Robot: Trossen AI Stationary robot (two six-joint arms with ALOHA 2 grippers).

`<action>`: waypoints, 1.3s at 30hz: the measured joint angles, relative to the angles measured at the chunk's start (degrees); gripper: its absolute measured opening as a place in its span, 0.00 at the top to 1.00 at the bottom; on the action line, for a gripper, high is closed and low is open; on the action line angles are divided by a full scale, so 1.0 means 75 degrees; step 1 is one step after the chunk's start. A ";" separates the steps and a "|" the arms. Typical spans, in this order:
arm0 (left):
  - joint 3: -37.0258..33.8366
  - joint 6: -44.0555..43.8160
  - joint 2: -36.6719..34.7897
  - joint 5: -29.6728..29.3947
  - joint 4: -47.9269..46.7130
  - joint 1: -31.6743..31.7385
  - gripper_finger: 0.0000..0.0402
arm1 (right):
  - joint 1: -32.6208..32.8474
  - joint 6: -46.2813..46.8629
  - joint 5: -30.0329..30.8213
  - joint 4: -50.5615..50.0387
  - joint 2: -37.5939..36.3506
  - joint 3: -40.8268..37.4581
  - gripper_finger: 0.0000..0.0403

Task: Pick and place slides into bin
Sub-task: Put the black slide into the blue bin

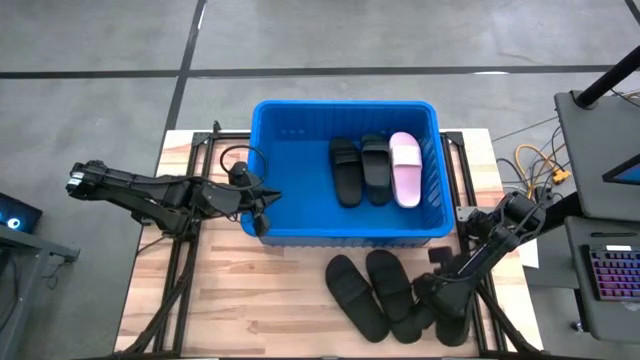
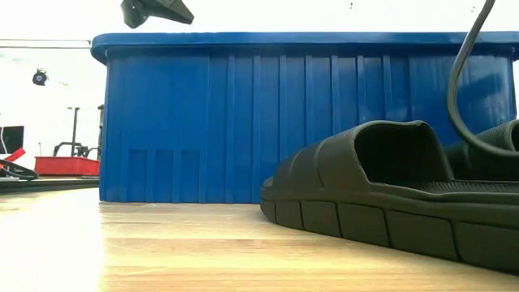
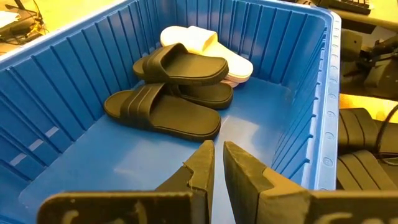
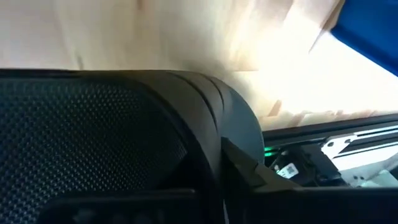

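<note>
The blue bin stands at the table's far middle. Inside it lie three black slides, one on top of another, and a pink one. On the wood in front of the bin, two more black slides rest on their soles. To their right lies a third black slide, with my right gripper shut on it from above. My left gripper hangs shut over the bin's left end, touching nothing. My right gripper is down on the black slide at its ribbed strap, coming from above at a steep slant. One finger shows against the strap's outer side. The other is hidden by the slide, so the kind of hold cannot be told. The slide lies on the table.
Bare wood lies free at the near left. Black frame rails run along both sides of the table. Cables and a keyboard sit beyond the right edge.
</note>
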 joint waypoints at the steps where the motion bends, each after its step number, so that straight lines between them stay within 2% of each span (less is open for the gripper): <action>1: -0.0002 0.0000 0.0000 0.0000 0.0000 0.0001 0.95 | 0.0002 -0.0004 -0.0044 -0.0029 0.0000 0.0061 0.96; 9: 0.0000 0.0000 0.0000 0.0000 0.0003 0.0003 0.95 | -0.0003 -0.0002 -0.0418 -0.0502 -0.0365 0.0979 0.97; 18: 0.0017 0.0012 -0.0003 0.0004 0.0188 0.0003 0.95 | -0.0156 0.0022 -0.0099 -0.0470 -0.1225 0.2433 0.97; 21: 0.0017 0.0012 -0.0003 0.0003 0.0199 0.0003 0.95 | -0.0338 0.0025 0.0288 -0.0387 -0.1455 0.2853 0.97; 26: 0.0015 0.0003 -0.0003 0.0007 0.0459 0.0003 0.95 | -0.1052 -0.0259 0.0779 0.0754 -0.1856 0.3351 0.97; 33: 0.0015 -0.0059 -0.0006 0.0022 0.0613 0.0003 0.95 | -0.2024 -0.0979 0.1100 0.2197 -0.2530 0.3525 0.97; 39: 0.0015 -0.0187 -0.0006 0.0029 0.0597 0.0003 0.95 | -0.2713 -0.2224 0.1623 0.4331 -0.3262 0.3529 0.97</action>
